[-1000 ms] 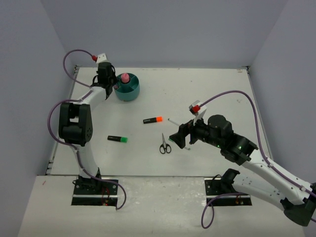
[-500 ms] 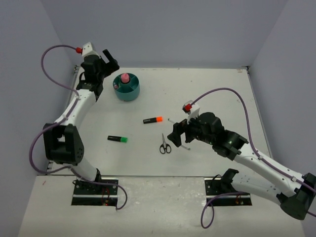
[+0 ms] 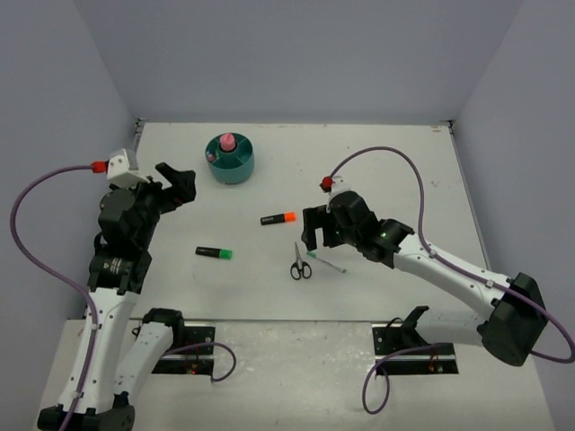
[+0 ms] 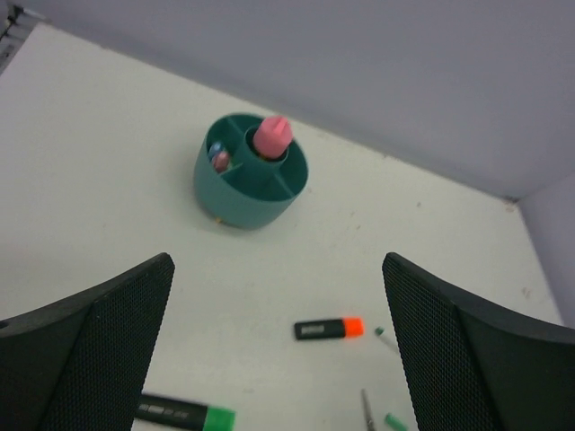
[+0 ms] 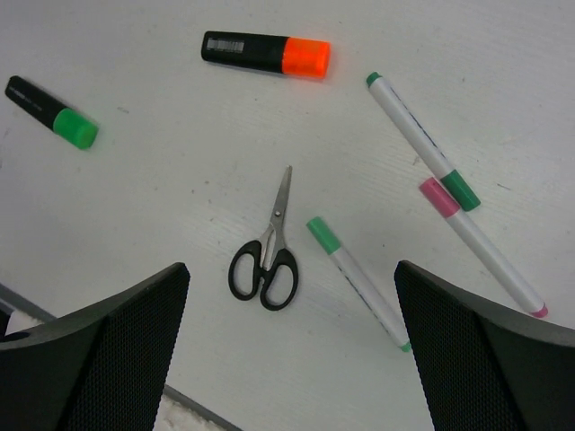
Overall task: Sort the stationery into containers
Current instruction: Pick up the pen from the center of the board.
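The round teal organiser point(image 3: 230, 162) point(image 4: 251, 184) stands at the far left with a pink tube point(image 3: 228, 142) point(image 4: 270, 136) upright in its centre well and small items point(image 4: 218, 159) in one side compartment. On the table lie an orange-capped highlighter point(image 3: 278, 218) point(image 5: 266, 51), a green-capped highlighter point(image 3: 214, 253) point(image 5: 49, 112), black-handled scissors point(image 3: 300, 263) point(image 5: 266, 256), two green-capped white pens point(image 5: 359, 281) point(image 5: 422, 142) and a pink-capped pen point(image 5: 481, 244). My left gripper point(image 3: 178, 187) point(image 4: 278, 350) hangs open and empty, well short of the organiser. My right gripper point(image 3: 313, 235) point(image 5: 292, 350) is open and empty above the scissors and pens.
Grey walls close in the table point(image 3: 377, 171) at the back and on both sides. The table's near edge point(image 5: 90, 422) shows just below the scissors in the right wrist view. Purple cables loop from both arms.
My left gripper has opened and drawn back from the organiser toward the near left. The right arm has come down lower, over the scissors and pens.
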Action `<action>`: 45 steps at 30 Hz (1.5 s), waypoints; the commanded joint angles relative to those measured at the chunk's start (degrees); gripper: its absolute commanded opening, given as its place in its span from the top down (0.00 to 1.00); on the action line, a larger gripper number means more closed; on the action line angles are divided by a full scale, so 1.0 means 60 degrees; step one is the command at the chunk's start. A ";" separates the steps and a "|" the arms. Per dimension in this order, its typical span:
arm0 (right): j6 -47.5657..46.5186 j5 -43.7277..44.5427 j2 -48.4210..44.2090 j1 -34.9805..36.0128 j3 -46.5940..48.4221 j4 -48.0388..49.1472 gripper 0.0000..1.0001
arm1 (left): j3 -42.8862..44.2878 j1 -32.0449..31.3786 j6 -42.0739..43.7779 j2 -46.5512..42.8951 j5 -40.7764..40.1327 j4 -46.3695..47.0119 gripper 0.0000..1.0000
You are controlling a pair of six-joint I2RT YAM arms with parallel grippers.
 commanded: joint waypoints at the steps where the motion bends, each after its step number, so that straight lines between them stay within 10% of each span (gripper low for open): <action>1: 0.0465 0.0502 0.0982 -0.0039 0.0927 -0.0375 0.01 | -0.1002 0.0021 0.1393 -0.0428 0.0404 -0.1537 0.00; 24: -0.1970 0.0146 0.4400 -0.0168 0.1647 -0.3005 0.37 | -0.1560 -0.0430 0.1602 -0.0918 0.1998 -0.0939 0.00; 45: -0.2234 -0.0903 0.5687 -0.0449 0.1756 -0.2973 0.99 | -0.1512 -0.0498 0.1634 -0.0667 0.1999 -0.0982 0.00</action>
